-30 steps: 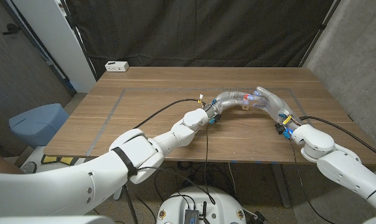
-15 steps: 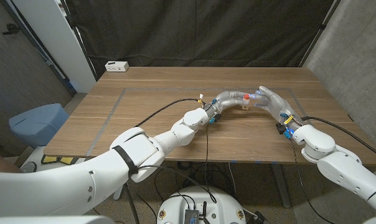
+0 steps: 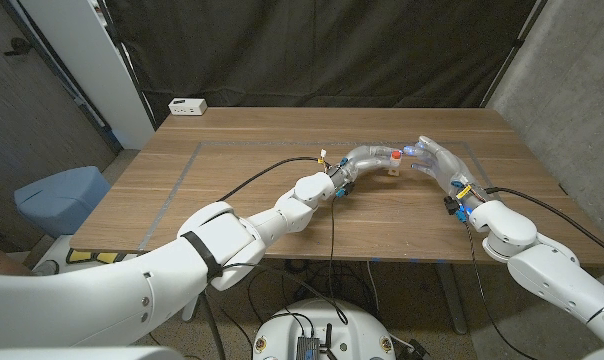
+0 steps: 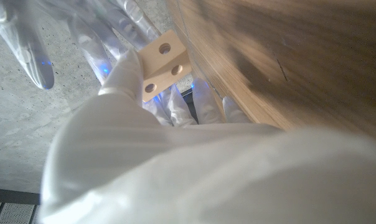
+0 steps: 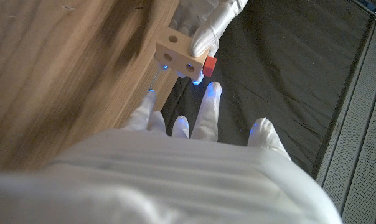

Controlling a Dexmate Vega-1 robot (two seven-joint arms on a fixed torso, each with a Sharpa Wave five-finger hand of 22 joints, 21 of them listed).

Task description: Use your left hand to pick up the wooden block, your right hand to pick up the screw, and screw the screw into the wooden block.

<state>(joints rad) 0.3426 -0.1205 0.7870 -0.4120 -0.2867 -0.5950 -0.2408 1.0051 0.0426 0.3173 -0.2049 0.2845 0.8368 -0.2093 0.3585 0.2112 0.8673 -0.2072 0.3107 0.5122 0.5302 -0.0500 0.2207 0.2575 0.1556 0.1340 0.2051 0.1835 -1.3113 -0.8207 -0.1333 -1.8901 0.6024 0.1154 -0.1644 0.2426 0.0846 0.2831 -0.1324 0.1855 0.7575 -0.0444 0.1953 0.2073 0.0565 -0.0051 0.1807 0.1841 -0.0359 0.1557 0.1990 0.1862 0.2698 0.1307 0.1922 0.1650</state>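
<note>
My left hand (image 3: 366,157) holds the small pale wooden block (image 3: 393,169) just above the table, right of centre. The block's drilled holes show in the left wrist view (image 4: 165,59), with my left fingers (image 4: 127,73) wrapped around it. A red screw (image 3: 393,156) stands out of the block, and its red head (image 5: 208,65) sits against the block (image 5: 177,53). My right hand (image 3: 434,160) is close beside the block on its right. Its fingers (image 5: 205,111) are spread, their tips near the screw, gripping nothing that I can see.
The wooden table (image 3: 232,180) stretches wide to the left, marked with a grey taped outline (image 3: 187,165). A white power strip (image 3: 188,106) lies at the far left corner. Black cables (image 3: 257,178) run along both arms. The table's right edge (image 3: 552,170) is near my right arm.
The red screw has gone from my right fingertips to the block. My right hand has eased back a little, and my left hand keeps the block in place.
</note>
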